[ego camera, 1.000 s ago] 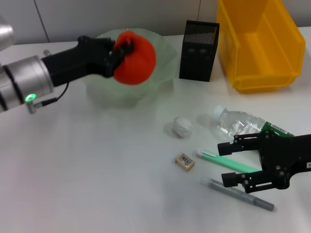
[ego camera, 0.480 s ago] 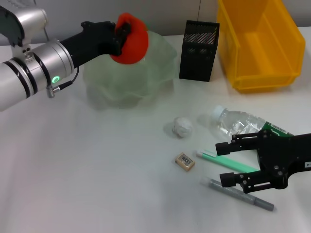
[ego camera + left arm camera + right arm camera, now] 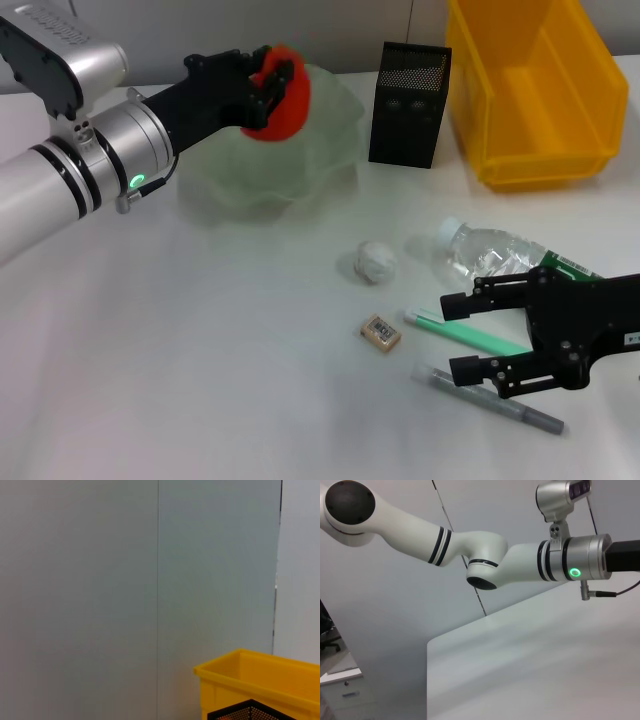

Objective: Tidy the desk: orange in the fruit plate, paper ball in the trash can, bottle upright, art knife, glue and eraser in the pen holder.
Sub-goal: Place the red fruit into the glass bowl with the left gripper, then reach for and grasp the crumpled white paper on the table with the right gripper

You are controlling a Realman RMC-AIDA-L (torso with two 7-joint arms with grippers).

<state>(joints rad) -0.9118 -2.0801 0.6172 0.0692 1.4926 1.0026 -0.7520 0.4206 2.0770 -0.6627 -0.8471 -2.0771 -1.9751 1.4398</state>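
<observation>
The left gripper (image 3: pixel 272 88) clamps the one orange (image 3: pixel 283 92) at upper left, above the back rim of the single fruit plate (image 3: pixel 300 160). The right gripper (image 3: pixel 462 336) sits open at lower right, one bottle (image 3: pixel 480 250) lying just behind it

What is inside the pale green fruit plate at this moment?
Nothing visibly lies in the fruit plate. The left gripper holds the orange above its far side. The arm and orange cover part of the bowl, so that part cannot be checked.
</observation>
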